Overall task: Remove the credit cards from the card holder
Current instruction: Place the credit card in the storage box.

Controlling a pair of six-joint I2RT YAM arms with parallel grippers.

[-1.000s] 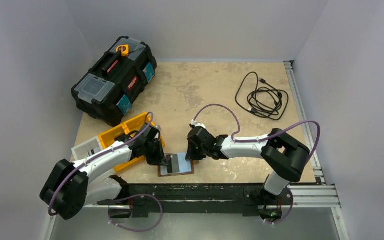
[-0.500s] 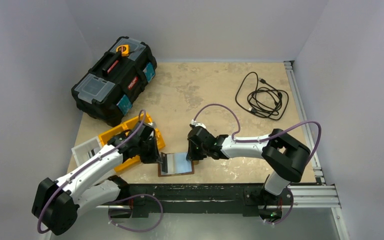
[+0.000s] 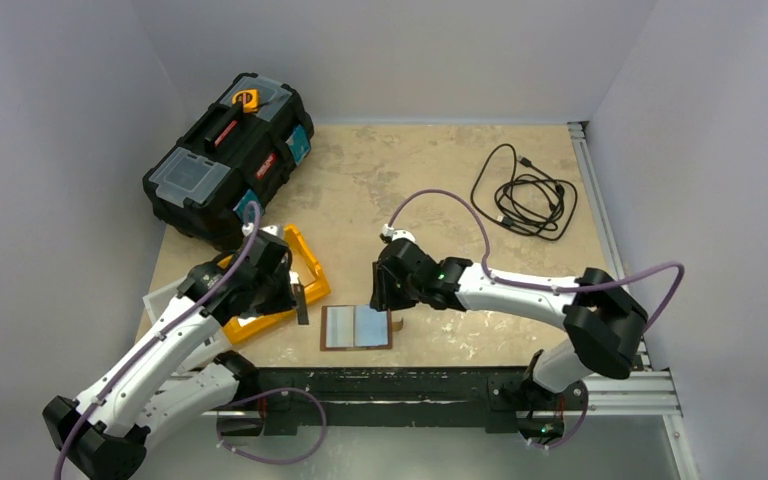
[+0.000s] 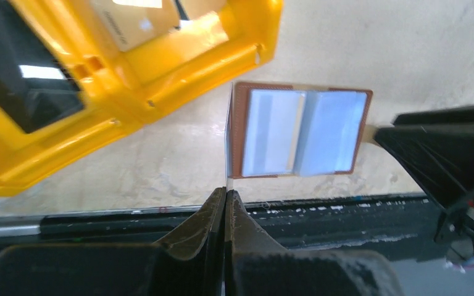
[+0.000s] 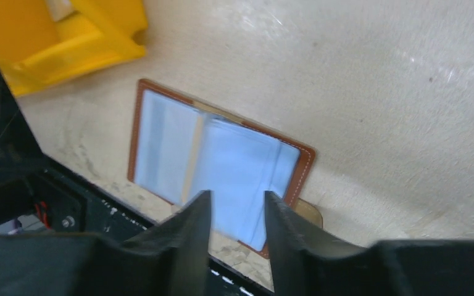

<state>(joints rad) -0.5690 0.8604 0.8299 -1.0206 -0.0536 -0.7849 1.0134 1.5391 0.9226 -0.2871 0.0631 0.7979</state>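
Brown leather folding card holder (image 3: 357, 326) lies open on the surface beside the left gripper (image 4: 224, 196), which is pinching one thin credit card (image 4: 228, 135). So that's one out, I'd say. The right gripper (image 5: 237, 200) hovers over it, slightly spread. Can't tell if more cards are left inside.

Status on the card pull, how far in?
Done: card holder lies open on the table, one card out of it. In hand: left gripper shut on that card, beside the tray; right gripper open above the holder. Left: set the card down; can't tell if more remain inside.
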